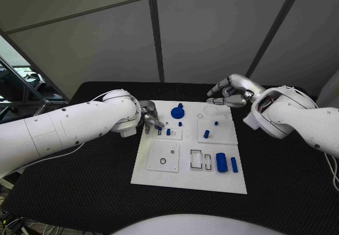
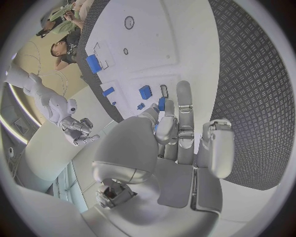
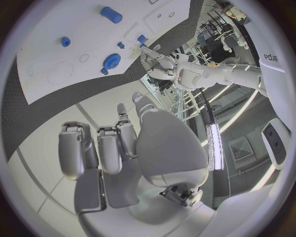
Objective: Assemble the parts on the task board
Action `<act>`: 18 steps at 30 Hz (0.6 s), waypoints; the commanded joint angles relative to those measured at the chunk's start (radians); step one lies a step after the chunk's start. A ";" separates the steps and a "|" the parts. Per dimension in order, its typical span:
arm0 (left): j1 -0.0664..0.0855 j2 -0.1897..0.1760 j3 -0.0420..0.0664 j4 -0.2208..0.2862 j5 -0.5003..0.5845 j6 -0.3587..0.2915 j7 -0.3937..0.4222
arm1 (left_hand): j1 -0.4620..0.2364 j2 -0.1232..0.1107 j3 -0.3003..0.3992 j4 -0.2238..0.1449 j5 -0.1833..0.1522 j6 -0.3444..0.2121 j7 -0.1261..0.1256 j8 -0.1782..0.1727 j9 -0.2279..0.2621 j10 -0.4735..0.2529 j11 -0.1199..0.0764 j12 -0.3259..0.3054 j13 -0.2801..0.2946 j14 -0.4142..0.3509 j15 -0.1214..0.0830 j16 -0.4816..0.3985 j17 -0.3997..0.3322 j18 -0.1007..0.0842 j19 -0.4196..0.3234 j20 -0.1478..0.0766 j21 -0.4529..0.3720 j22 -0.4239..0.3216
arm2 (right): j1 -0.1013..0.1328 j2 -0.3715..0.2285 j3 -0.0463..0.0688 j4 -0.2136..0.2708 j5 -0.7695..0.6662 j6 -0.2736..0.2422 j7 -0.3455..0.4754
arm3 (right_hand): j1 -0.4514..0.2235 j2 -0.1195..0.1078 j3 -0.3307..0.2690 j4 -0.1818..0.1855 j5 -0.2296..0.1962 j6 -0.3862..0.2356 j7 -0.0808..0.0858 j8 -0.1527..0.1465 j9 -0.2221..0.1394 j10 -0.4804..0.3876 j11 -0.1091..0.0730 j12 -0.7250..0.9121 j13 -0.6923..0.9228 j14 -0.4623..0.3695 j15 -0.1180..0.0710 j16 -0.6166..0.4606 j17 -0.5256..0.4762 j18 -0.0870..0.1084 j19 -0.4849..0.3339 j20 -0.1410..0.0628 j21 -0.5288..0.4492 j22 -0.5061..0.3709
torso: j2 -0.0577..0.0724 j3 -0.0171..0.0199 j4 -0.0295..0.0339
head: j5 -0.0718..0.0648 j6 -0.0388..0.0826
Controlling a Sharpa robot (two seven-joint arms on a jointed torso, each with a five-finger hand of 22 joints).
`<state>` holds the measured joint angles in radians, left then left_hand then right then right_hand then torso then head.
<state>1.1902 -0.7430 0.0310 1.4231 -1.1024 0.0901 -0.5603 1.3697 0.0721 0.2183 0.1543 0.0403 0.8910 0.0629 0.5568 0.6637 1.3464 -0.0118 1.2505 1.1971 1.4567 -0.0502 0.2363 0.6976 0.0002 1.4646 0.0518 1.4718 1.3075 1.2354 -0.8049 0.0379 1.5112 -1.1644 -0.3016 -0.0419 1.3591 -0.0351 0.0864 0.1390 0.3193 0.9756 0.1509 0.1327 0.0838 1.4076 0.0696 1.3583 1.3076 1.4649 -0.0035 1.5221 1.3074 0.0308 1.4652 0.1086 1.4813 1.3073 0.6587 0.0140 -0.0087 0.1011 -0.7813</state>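
Note:
The white task board [image 1: 185,178] lies mid-table. My left hand [image 1: 150,117] hovers over its far left part, fingertips pointing down beside a small blue peg [image 1: 168,131]. In the left wrist view this hand [image 2: 175,143] seems to pinch a small blue part [image 2: 161,104] between thumb and finger, close above the board [image 2: 154,39]. My right hand [image 1: 230,93] hangs above the board's far right corner with fingers curled in and nothing in them [image 3: 117,148]. A blue gear [image 1: 177,113] [image 3: 111,61] stands at the far middle. A thick blue cylinder [image 1: 221,162] [image 3: 111,14] lies on the near right.
A thin blue rod [image 1: 233,164] lies beside the cylinder. Short pegs [image 1: 206,133] stand on the board's right half. Empty rectangular slots [image 1: 200,160] and a round hole [image 1: 163,160] sit on the near half. Black table surface [image 1: 84,181] surrounds the board.

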 commanded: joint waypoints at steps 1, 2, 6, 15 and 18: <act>0.000 -0.001 0.001 0.004 -0.017 0.017 0.000 | 0.001 -0.005 0.062 -0.060 0.007 -0.003 -0.005 0.005 0.064 0.004 0.002 0.005 -0.001 -0.002 -0.006 -0.003 0.001 0.026 0.060 -0.005 0.005 0.180 | 0.002 0.001 0.001 0.001 -0.005 0.007 0.004 | -0.004 0.006 0.002 0.005 0.003 0.002 0.000 0.004 -0.001 0.001 -0.005 -0.003 0.056 0.083 -0.006 -0.002 0.168 0.006 0.012 -0.009 -0.006 0.112 | -0.001 0.0003 0.0006 | 0.001 -0.004; 0.000 -0.001 0.001 0.005 -0.017 0.020 -0.001 | 0.000 -0.006 0.063 -0.059 0.007 -0.003 -0.006 0.005 0.064 0.004 0.002 0.005 -0.001 -0.002 -0.006 -0.004 0.001 0.026 0.060 -0.005 0.005 0.180 | 0.002 0.001 0.001 0.001 -0.005 0.007 0.004 | -0.004 0.006 0.002 0.005 0.003 0.002 0.000 0.004 -0.001 0.001 -0.005 -0.003 0.056 0.083 -0.006 -0.002 0.168 0.006 0.012 -0.009 -0.006 0.112 | -0.001 0.0003 0.0006 | 0.001 -0.004; -0.001 -0.002 0.001 0.010 -0.017 0.041 -0.008 | -0.003 -0.009 0.069 -0.059 0.007 -0.003 -0.006 0.007 0.066 0.005 0.002 0.005 -0.001 -0.002 -0.006 -0.004 0.001 0.026 0.061 -0.005 0.005 0.180 | 0.002 0.003 0.001 0.000 -0.010 0.008 0.004 | -0.004 0.006 0.002 0.005 0.003 0.002 0.000 0.004 -0.001 0.001 -0.005 -0.003 0.056 0.083 -0.006 -0.002 0.168 0.006 0.012 -0.009 -0.006 0.112 | 0.000 -0.0001 0.0002 | 0.000 -0.004; -0.004 -0.017 0.000 0.031 -0.017 0.074 -0.019 | -0.006 -0.015 0.080 -0.061 0.007 -0.004 -0.006 0.009 0.068 0.005 0.001 0.004 -0.001 -0.002 -0.006 -0.004 0.002 0.025 0.061 -0.005 0.006 0.181 | 0.002 0.002 0.001 -0.001 -0.015 0.008 0.004 | -0.005 0.005 0.001 0.007 0.005 0.003 0.000 0.004 -0.001 0.000 -0.005 -0.004 0.055 0.083 -0.006 -0.002 0.168 0.006 0.012 -0.010 -0.006 0.112 | -0.001 0.0000 0.0010 | -0.001 -0.005; -0.005 -0.020 0.000 0.033 -0.017 0.078 -0.019 | -0.007 -0.018 0.087 -0.062 0.007 -0.004 -0.007 0.010 0.070 0.005 0.001 0.004 -0.002 -0.002 -0.006 -0.004 0.002 0.026 0.061 -0.005 0.005 0.180 | 0.002 0.004 0.001 -0.002 -0.016 0.009 0.004 | -0.005 0.005 0.001 0.007 0.005 0.003 0.000 0.004 -0.001 0.000 -0.005 -0.004 0.055 0.083 -0.006 -0.002 0.168 0.006 0.012 -0.010 -0.006 0.112 | -0.001 -0.0003 0.0009 | -0.002 -0.007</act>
<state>1.1864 -0.7618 0.0317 1.4539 -1.1112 0.1387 -0.5696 1.3593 0.0618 0.2422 0.1526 0.0449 0.8839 0.0630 0.5624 0.6773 1.3463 -0.0114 1.2505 1.1968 1.4567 -0.0501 0.2363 0.6984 0.0535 1.4646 0.0519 1.4718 1.3074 1.2353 -0.8027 0.0379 1.5089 -1.1729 -0.2979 -0.0423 1.3591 -0.0351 0.0864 0.1390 0.3193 0.9756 0.1509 0.1327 0.0838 1.4077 0.0696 1.3583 1.3076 1.4649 -0.0035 1.5221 1.3074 0.0308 1.4690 0.1048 1.4814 1.3073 0.6581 0.0139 -0.0080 0.1003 -0.7864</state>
